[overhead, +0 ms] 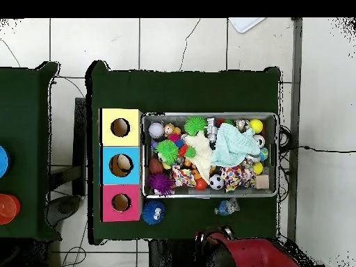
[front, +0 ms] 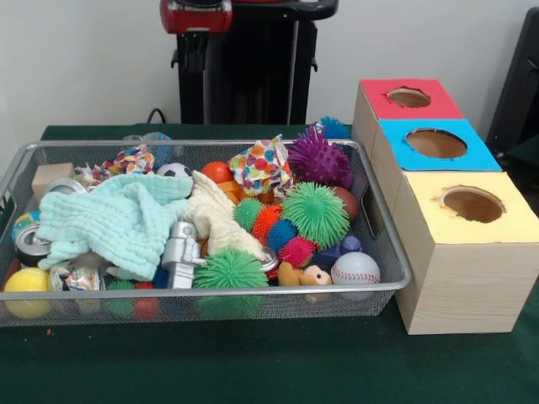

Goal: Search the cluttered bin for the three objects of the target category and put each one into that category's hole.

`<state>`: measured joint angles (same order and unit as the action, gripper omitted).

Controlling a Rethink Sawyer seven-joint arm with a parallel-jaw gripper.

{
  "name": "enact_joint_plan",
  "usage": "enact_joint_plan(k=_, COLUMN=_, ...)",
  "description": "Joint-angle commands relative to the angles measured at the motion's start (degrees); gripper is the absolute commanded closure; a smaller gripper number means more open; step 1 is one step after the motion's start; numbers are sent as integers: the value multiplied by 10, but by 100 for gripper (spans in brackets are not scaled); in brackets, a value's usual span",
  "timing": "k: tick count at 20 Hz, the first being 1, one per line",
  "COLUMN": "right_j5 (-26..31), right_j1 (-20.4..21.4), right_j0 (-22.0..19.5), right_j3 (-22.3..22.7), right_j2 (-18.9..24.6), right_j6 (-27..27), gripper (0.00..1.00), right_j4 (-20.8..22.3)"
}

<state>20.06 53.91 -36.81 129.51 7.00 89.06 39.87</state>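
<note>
A wire mesh bin (front: 210,291) (overhead: 277,156) is packed with toys. Among them are green spiky balls (front: 316,212) (front: 229,269), a purple spiky ball (front: 318,160), a baseball (front: 354,269), a soccer ball (front: 173,171), an orange ball (front: 216,172) and a yellow ball (front: 27,282). A mint cloth (front: 118,219) and a cream cloth (front: 215,215) cover part of the pile. Beside the bin stand a red box (front: 375,97), a blue box (front: 396,150) and a yellow box (front: 421,215), each with a round hole on top. Only the drawn-back red arm (front: 195,15) (overhead: 250,254) and its gripper show.
A blue spiky ball (front: 334,128) (overhead: 153,211) and a small blue toy (overhead: 224,207) lie on the green table outside the bin. A silver robot toy (front: 182,252), a wooden block (front: 50,178) and a patterned cloth (front: 261,166) also lie in the bin.
</note>
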Motion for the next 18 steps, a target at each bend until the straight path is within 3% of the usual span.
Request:
enact_joint_plan(k=1, right_j5=60, right_j1=32, right_j0=18, right_j3=36, right_j2=10, right_j6=56, gripper=100, right_j4=-45)
enact_joint_plan(k=6, right_j5=46, right_j1=25, right_j0=52, right_j3=49, right_j2=8, right_j6=85, gripper=100, right_j4=-73)
enact_joint_plan(k=9, right_j5=17, right_j1=-11, right_j0=63, right_j3=29, right_j2=-10, right_j6=92, gripper=100, right_j4=-54)
enact_joint_plan(k=11, right_j5=-2, right_j1=-32, right_j0=50, right_j3=16, right_j2=-12, right_j6=79, gripper=100, right_j4=-42)
enact_joint_plan(k=12, right_j5=-5, right_j1=-43, right_j0=44, right_j3=7, right_j2=-16, right_j6=70, gripper=0, right_j4=-32)
enact_joint_plan(k=18, right_j5=-95, right_j1=-91, right_j0=-5, right_j3=-32, right_j2=-15, right_j6=46, gripper=0, right_j4=24)
